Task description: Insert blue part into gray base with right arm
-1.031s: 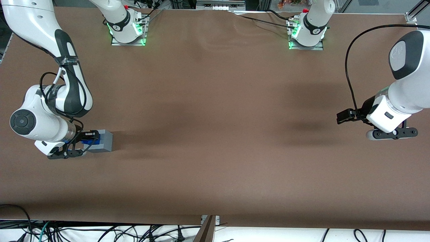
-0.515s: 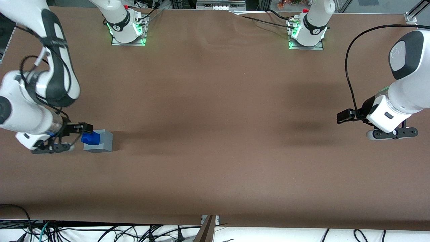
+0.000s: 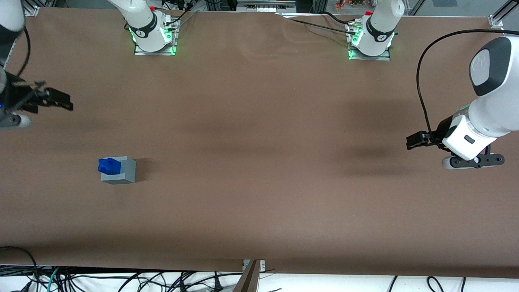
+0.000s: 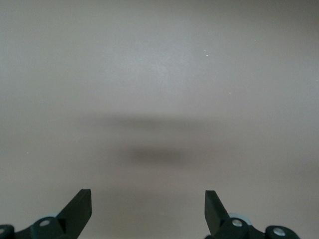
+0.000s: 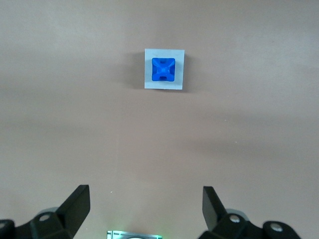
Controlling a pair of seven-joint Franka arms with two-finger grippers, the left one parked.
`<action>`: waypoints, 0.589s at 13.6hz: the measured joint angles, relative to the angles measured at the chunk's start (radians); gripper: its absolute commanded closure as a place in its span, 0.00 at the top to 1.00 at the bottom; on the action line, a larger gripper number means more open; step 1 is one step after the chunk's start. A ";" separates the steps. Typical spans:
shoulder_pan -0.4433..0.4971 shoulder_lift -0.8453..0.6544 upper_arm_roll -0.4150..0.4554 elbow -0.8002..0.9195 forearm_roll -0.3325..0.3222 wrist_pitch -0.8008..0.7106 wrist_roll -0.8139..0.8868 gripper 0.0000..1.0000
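Note:
The blue part (image 3: 109, 165) sits in the recess on top of the gray base (image 3: 121, 172), its knobbed top sticking up above the cube. Both stand on the brown table toward the working arm's end. The right wrist view shows them from straight above: the blue part (image 5: 163, 69) centred in the gray base (image 5: 178, 83). My right gripper (image 3: 56, 103) is open and empty, raised high and well away from the base, farther from the front camera than it, at the frame's edge. Its fingers (image 5: 78, 206) stand wide apart.
Two arm mounts with green lights stand at the table's back edge (image 3: 153, 38) (image 3: 369, 42). The working arm's mount also shows in the right wrist view (image 5: 133, 234). Cables hang below the table's front edge (image 3: 121, 280).
My right gripper has let go of the blue part, opened, and risen away from the base toward the back of the table. The blue part stays seated in the gray base.

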 measured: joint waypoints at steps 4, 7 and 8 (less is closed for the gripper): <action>-0.111 -0.090 0.077 -0.117 0.009 0.085 -0.001 1.00; -0.119 -0.159 0.084 -0.263 0.011 0.102 0.000 1.00; -0.119 -0.170 0.086 -0.283 0.011 0.107 0.000 1.00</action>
